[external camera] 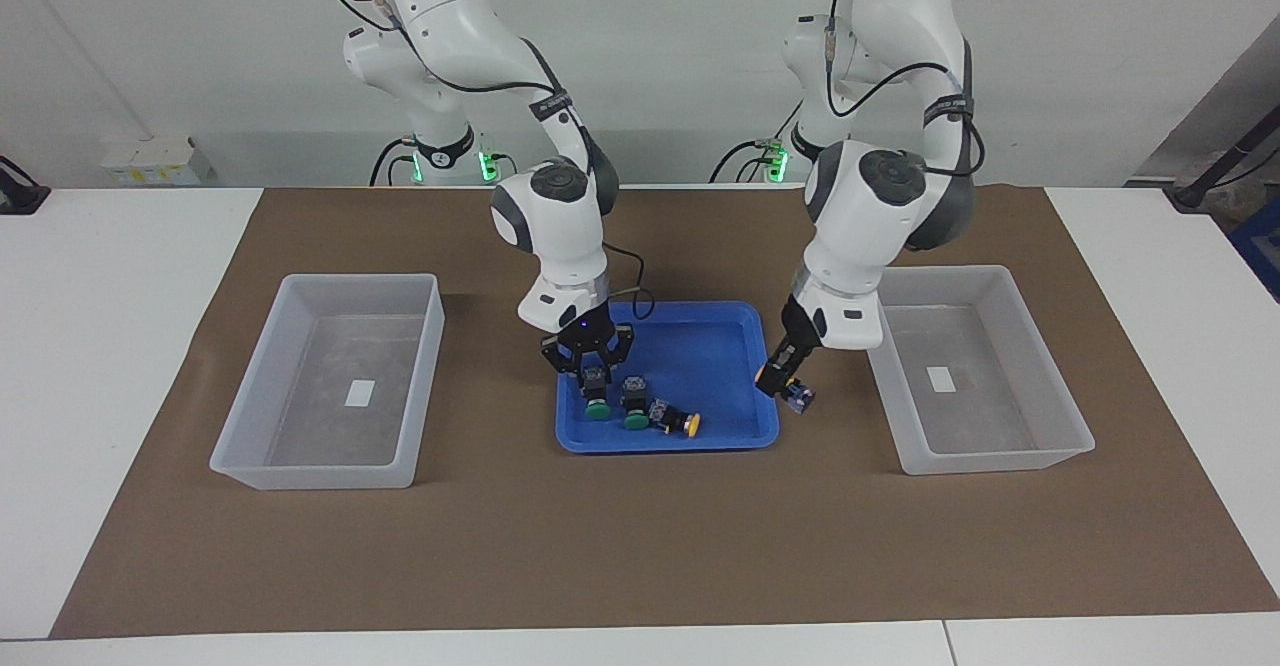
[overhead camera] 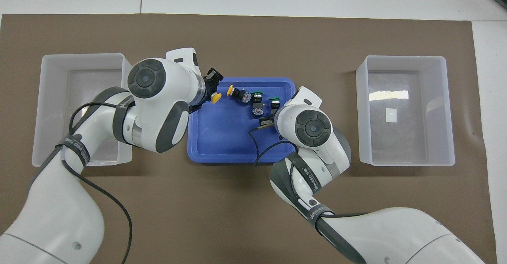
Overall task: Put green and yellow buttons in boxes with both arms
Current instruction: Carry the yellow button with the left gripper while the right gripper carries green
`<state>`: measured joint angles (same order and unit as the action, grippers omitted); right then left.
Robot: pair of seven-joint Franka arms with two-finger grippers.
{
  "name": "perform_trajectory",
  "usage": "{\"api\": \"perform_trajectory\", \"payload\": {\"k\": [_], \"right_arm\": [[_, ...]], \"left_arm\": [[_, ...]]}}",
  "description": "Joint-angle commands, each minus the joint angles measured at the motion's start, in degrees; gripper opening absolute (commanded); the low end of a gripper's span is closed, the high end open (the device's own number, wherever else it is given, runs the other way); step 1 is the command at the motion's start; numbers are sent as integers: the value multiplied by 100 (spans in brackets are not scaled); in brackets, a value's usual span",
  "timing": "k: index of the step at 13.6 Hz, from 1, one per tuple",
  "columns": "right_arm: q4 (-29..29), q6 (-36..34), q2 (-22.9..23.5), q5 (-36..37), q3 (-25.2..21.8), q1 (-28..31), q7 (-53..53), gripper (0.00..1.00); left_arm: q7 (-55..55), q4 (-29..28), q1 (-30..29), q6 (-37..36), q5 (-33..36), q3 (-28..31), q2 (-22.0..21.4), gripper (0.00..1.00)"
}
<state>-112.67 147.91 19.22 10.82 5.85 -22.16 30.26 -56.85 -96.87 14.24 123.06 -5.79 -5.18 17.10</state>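
Note:
My left gripper [external camera: 783, 383] is shut on a yellow button [external camera: 797, 399], held in the air over the rim of the blue tray [external camera: 712, 346] at the left arm's end. In the overhead view its yellow cap [overhead camera: 216, 97] shows just under the left gripper [overhead camera: 210, 85]. My right gripper [external camera: 592, 371] is down in the tray, shut on the body of a green button [external camera: 597, 409]. Beside that one lie a second green button [external camera: 635, 419] and a second yellow button [external camera: 686, 425]. Both boxes [external camera: 360, 280] [external camera: 940, 272] hold only a white label.
The tray [overhead camera: 225, 137] sits mid-table on a brown mat [external camera: 640, 546], with one box [overhead camera: 83, 56] toward the left arm's end and the other box [overhead camera: 404, 58] toward the right arm's end. The right arm's wrist [overhead camera: 313, 127] covers its gripper from above.

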Motion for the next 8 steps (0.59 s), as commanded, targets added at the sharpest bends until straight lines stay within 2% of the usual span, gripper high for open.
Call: {"api": "perform_trajectory", "payload": {"k": [1,4,8], "right_arm": [[-88,-612,-706,157,12,272,226,0],[-193,-1342,-1287,157,12,702,156,0],[-728,-1476,-1912,148,21,1511,-668,0]], "left_arm": [[1275,291,-499,-773,87,-27,-92,0],[2929,239,-1053,-1039,69,-18,-197,0],[4695,81,-1616,-987,69,-18,-268,0]]}}
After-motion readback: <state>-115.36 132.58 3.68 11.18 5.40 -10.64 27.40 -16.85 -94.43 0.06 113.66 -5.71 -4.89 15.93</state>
